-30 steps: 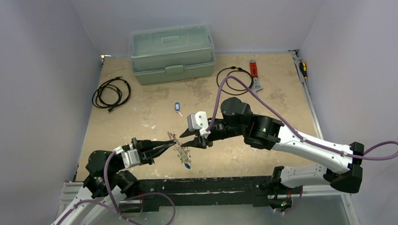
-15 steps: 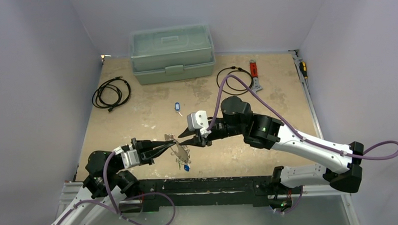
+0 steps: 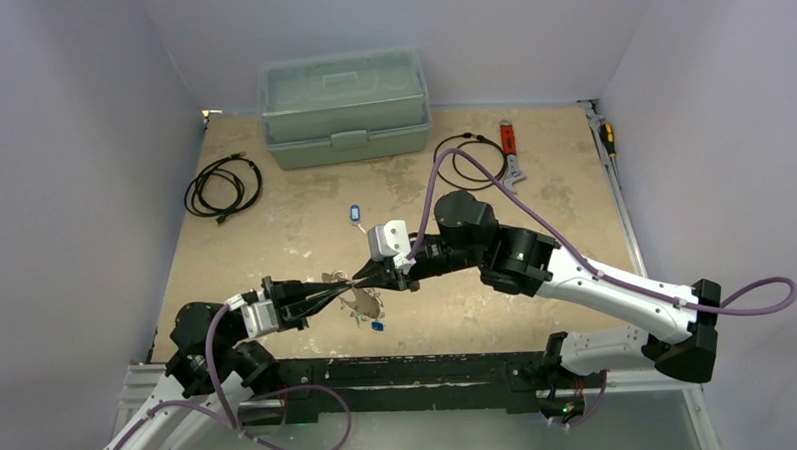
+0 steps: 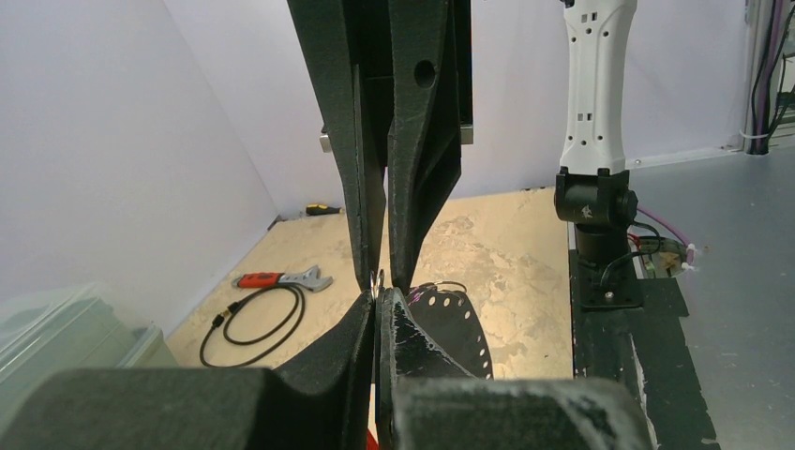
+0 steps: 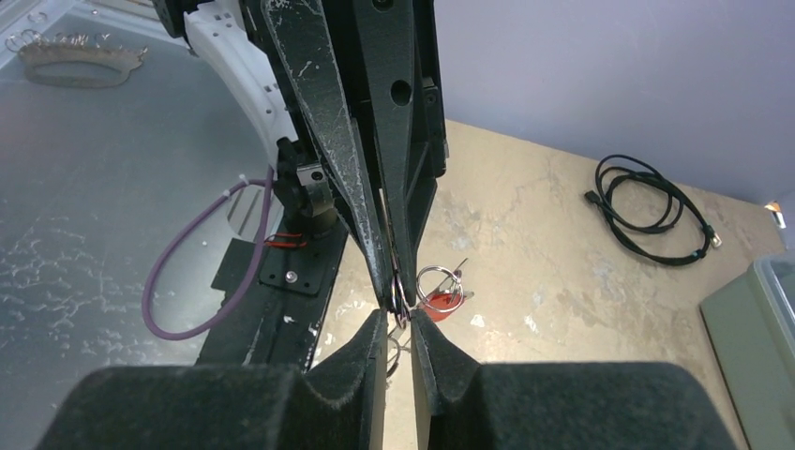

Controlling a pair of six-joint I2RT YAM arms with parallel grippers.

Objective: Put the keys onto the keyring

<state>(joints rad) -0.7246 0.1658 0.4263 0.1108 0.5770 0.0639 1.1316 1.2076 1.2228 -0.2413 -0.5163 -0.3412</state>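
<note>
Nearest, the arms' bases sit on a black rail (image 3: 420, 369) along the near edge of the table (image 3: 275, 239), far from the box (image 3: 345, 107) that stands by the back wall. Just beyond the rail the two grippers meet tip to tip, on the box's near side and well apart from it. The left gripper (image 3: 348, 285) has its fingers pressed together, pinching the keyring (image 5: 397, 292) at the very tip. The right gripper (image 3: 357, 279) faces it with a slim gap between its fingers, and the ring's wire runs into that gap. Whether they pinch it I cannot tell. With the keyring hang a small silver loop with a red key (image 5: 439, 303), a blue key (image 3: 376, 326) nearest the rail, and a dark disc (image 4: 452, 323) with small holes.

Roughly midway between the grippers and the box a loose key (image 3: 355, 213) lies flat, with open tabletop all round it. Left of the box and nearer lies a coiled cable (image 3: 195, 192). Right of the box lie a second cable (image 3: 468, 136), a wrench (image 3: 509, 146) and, along the table's right edge, a screwdriver (image 3: 607, 138). Walls close the table on the left, right and far sides, and the box stands just before the far one.
</note>
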